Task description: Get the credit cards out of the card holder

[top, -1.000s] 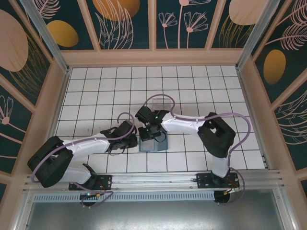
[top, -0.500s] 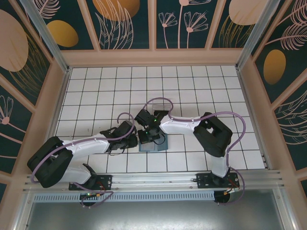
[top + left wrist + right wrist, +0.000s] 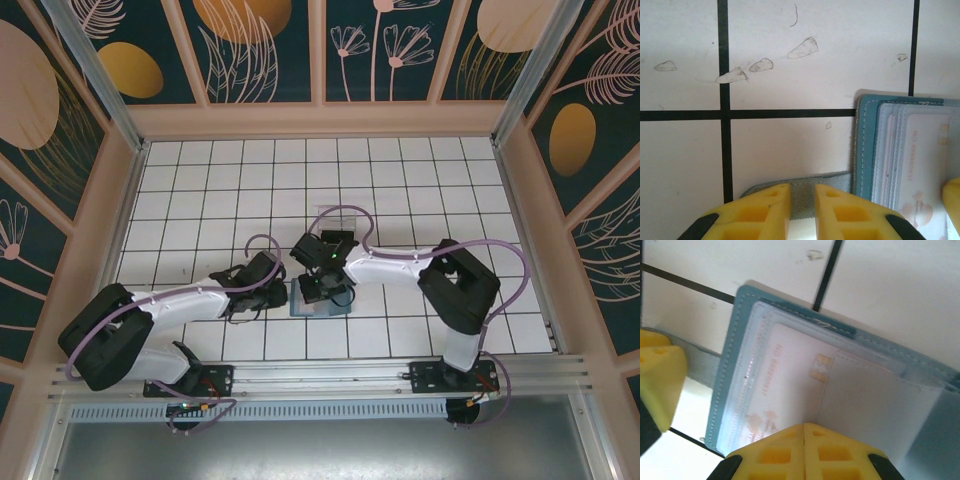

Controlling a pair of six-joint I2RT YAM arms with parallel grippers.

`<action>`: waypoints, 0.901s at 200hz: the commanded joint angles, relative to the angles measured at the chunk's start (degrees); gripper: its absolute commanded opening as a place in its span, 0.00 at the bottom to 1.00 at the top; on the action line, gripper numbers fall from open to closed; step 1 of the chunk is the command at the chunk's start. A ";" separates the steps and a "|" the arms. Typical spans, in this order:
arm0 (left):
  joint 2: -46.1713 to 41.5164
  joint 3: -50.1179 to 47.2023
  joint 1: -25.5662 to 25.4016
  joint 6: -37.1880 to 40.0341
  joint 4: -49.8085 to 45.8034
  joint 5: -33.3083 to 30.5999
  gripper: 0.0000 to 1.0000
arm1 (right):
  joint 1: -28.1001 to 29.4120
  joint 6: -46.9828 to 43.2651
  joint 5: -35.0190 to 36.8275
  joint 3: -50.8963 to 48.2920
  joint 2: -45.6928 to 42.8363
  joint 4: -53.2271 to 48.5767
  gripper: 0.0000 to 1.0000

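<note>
While the card holder (image 3: 320, 308) lies open on the table (image 3: 200, 180), close to the middle of its near edge, the left gripper (image 3: 802, 192) rests over its grey flap (image 3: 835, 182). The right gripper (image 3: 805, 432), fingers pressed together, sits over the pale card (image 3: 790, 370) in the clear sleeve.

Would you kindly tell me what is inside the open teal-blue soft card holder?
A pale rectangular card with orange print, behind clear plastic sleeves; anything beneath it is covered.
</note>
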 commanded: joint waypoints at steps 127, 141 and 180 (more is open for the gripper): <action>4.64 4.99 0.13 1.83 -5.48 0.38 0.22 | -0.71 4.66 16.12 -5.89 -9.29 -12.15 0.34; 4.70 5.76 0.17 2.05 -6.09 0.40 0.22 | -0.81 4.85 17.05 -6.52 -9.59 -12.52 0.34; 3.51 8.93 0.16 2.45 -7.60 1.50 0.23 | -0.95 5.02 16.55 -8.93 -10.10 -10.49 0.34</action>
